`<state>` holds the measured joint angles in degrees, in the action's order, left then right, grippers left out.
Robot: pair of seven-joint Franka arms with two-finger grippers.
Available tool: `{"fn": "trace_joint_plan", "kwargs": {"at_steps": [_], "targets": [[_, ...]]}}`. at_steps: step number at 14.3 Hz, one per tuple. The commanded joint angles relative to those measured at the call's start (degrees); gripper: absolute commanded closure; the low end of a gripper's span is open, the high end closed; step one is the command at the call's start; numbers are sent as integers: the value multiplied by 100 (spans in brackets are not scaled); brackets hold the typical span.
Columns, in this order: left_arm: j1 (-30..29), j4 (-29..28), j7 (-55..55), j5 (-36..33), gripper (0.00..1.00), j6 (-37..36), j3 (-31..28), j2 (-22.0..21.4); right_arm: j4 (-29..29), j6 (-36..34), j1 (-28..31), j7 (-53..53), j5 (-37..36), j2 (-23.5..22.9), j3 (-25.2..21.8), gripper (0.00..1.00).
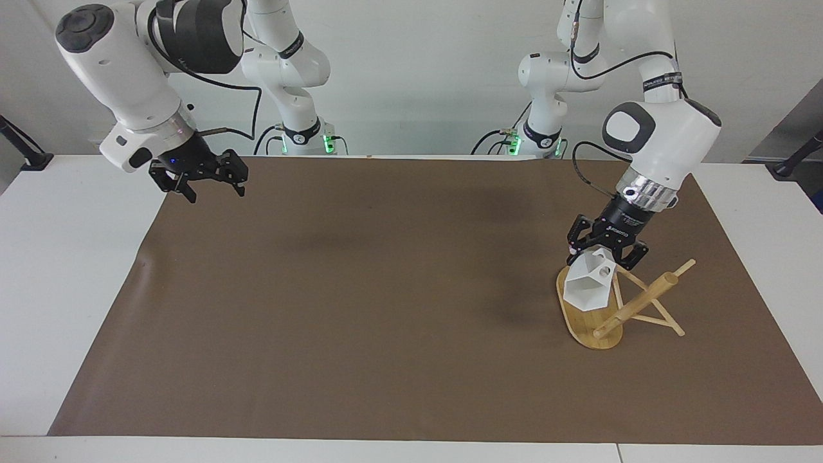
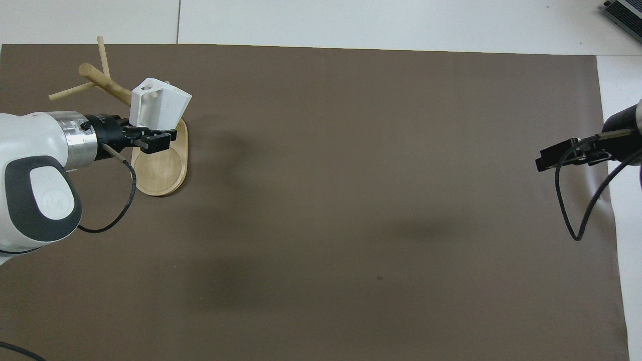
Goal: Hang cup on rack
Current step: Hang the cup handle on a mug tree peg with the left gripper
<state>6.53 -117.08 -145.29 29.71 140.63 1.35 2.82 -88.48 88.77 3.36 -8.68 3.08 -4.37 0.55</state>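
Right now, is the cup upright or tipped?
Tipped: the cup lies on its side in the left gripper, mouth facing away from the robots, over the rack.

A white surface shows in both views, and a large brown mat lies flat across its middle, leaving white margins at either end and along the edge farthest from the robots. Seams divide the white top into panels. A plain pale wall rises at the robots' end of the surface, evenly lit, with soft blurred shadows falling on the mat. Dark clamp stands sit at both ends of the surface, by the wall. Small green lights glow low against the wall. A grey device corner shows at the overhead view's edge.
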Motion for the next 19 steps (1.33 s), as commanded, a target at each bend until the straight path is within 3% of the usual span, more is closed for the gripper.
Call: {"fn": "trace_joint_plan", "kwargs": {"at_steps": [1,11,19], "targets": [[67,159,-227,-89,100,-193,-30,35,173,-167,6,174,-106,33,-107,0],[-20,150,-420,-89,100,-255,-65,8,94,61,7,244,-124,138,-389,0],[-170,-70,-1404,-89,100,-124,-83,-53,33,70,15,596,-132,165,-477,0]]}}
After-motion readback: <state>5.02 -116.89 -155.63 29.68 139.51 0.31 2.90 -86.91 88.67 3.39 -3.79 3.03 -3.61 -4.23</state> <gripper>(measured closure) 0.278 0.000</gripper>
